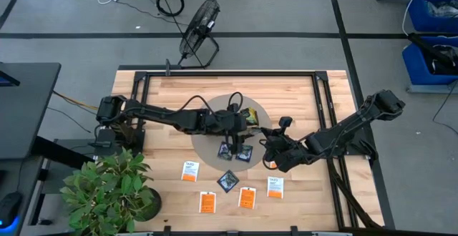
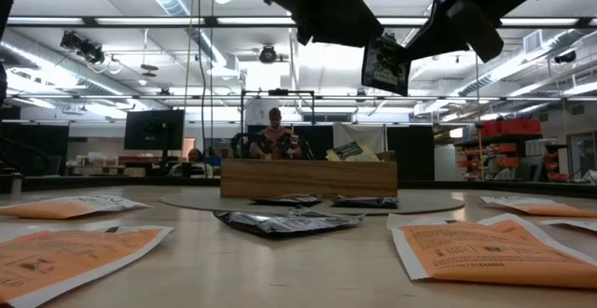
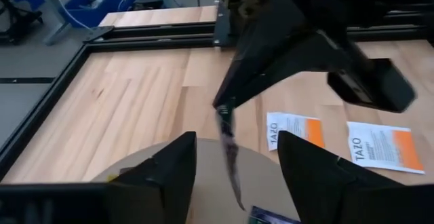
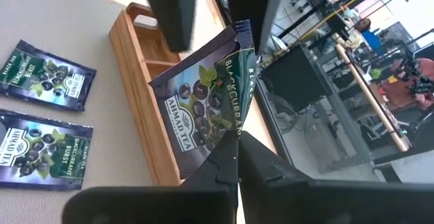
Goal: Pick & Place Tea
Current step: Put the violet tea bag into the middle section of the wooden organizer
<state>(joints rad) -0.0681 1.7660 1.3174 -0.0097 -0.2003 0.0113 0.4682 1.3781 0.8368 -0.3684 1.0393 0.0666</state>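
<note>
From my remote station, I saw orange-and-white tea packets [image 1: 247, 197] lying flat along the near edge of the worktop [image 1: 164, 100], a dark packet [image 1: 228, 181] among them. Past those, two blackcurrant packets [image 1: 236, 151] lay on the round mat [image 1: 207, 146] at mid-table. Above them the right gripper [image 4: 237, 149] was clamped shut on a dark blackcurrant packet [image 4: 203, 108], pinched by its lower corner, standing upright on edge, its long axis rising away from the jaws toward the wooden tray [image 4: 139, 68] just behind. The left gripper [image 3: 237, 163] hovered beside it, jaws parted and empty, facing the packet's thin edge. I judged the left arm nearer the tray, along the mat's far edge.
</note>
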